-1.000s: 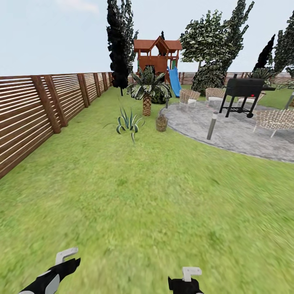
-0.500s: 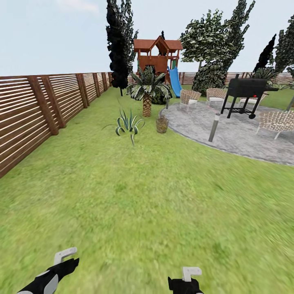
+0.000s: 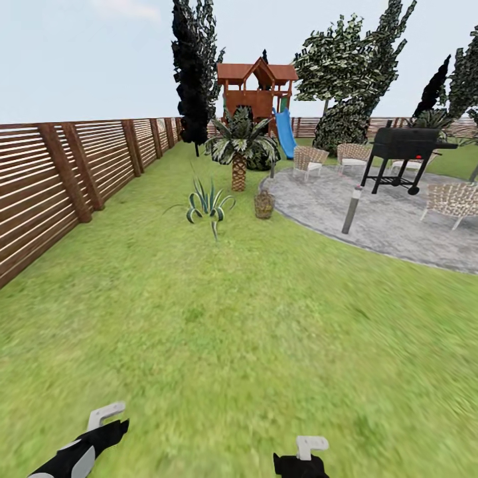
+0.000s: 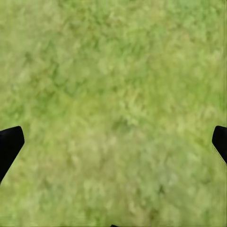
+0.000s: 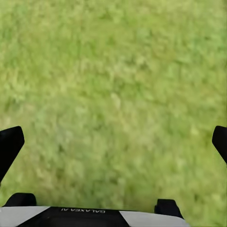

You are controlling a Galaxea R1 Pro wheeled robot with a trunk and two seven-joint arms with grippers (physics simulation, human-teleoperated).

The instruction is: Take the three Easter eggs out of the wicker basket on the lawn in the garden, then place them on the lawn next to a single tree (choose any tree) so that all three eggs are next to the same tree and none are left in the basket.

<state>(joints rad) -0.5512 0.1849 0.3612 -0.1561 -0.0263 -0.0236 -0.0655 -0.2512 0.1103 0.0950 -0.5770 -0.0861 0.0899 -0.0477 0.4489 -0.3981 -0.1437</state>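
The wicker basket (image 3: pixel 264 204) stands far ahead on the lawn (image 3: pixel 219 318), at the patio's edge beside a small palm. The Easter eggs are hidden from here. A tree (image 3: pixel 340 70) with a pale trunk and a mottled green crown rises behind the patio. My left gripper (image 3: pixel 106 417) and right gripper (image 3: pixel 309 447) hang low at the near edge of the head view. In the left wrist view the left gripper (image 4: pixel 113 146) is open over bare grass. In the right wrist view the right gripper (image 5: pixel 113 146) is open too, and both hold nothing.
A slatted wooden fence (image 3: pixel 66 166) runs along the left. A spiky plant (image 3: pixel 209 202) and a palm (image 3: pixel 239 143) stand near the basket. The paved patio (image 3: pixel 398 226) holds a black grill (image 3: pixel 405 149), wicker chairs and a bollard (image 3: pixel 352 209). A playhouse (image 3: pixel 255 89) and a black-leaved tree (image 3: pixel 194 73) stand beyond.
The whole view has shifted a little: basket, grill and patio sit slightly lower and further right, so the camera has moved. Both arms hold the same pose.
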